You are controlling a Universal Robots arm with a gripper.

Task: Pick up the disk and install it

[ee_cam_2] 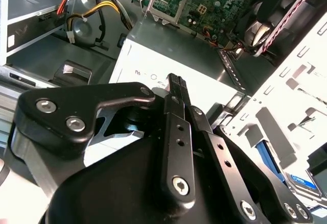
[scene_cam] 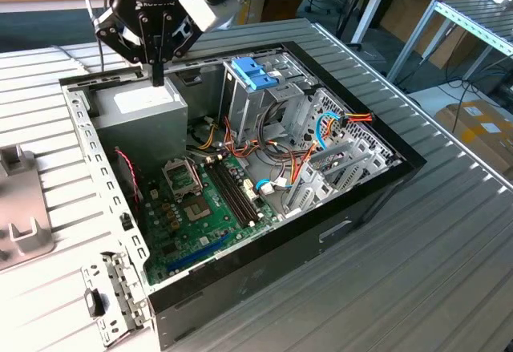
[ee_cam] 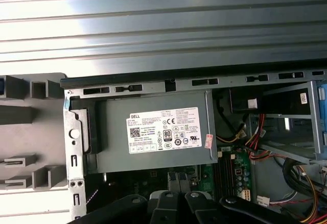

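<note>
hand (scene_cam: 158,78) closed, holding nothing | over power supply (scene_cam: 150,105) | beside case rim (scene_cam: 86,82)

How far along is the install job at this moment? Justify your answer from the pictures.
Nothing looks done yet. The hand hangs shut and empty above the grey power supply. In hand: nothing beyond hovering there. Left: the whole pick-up, then the install.
</note>
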